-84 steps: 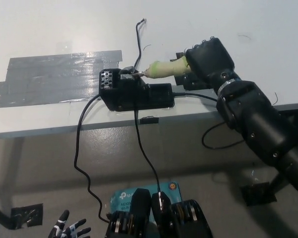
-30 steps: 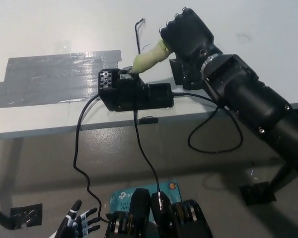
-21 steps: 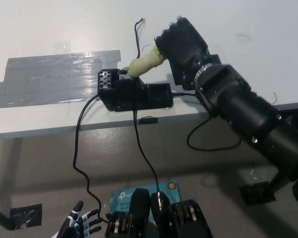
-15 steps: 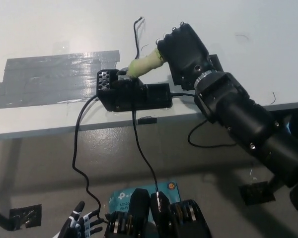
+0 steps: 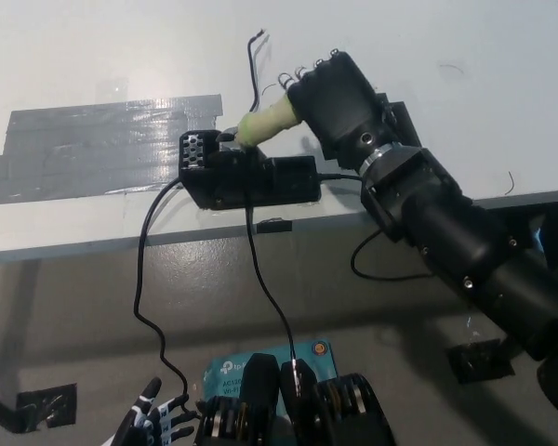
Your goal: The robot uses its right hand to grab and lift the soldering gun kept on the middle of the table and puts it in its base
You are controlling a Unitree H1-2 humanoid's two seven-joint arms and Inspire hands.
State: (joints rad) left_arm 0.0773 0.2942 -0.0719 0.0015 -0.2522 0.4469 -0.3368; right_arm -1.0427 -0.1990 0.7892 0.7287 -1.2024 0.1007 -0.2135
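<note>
Black right hand (image 5: 339,98), clenched on pale-green soldering gun (image 5: 265,122), now tilted lower since earlier, tip beyond fingers meeting base (image 5: 251,177): seating apparently underway; left hand (image 5: 149,426) low, splayed.

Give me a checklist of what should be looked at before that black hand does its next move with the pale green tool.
1. Black right hand wrapped around the pale green soldering gun handle: ok, the grip looks firm.
2. Gun's front end at the black rectangular base on the white table: ok, it meets the base's top left part.
3. Tip fully seated in the holder: cannot tell, the tip is hidden.
4. Black cable behind the gun free of the hand: cannot tell, it passes close to the fingers.
5. White left hand out of the way: ok, it rests low at the picture's bottom left, below the table.
</note>
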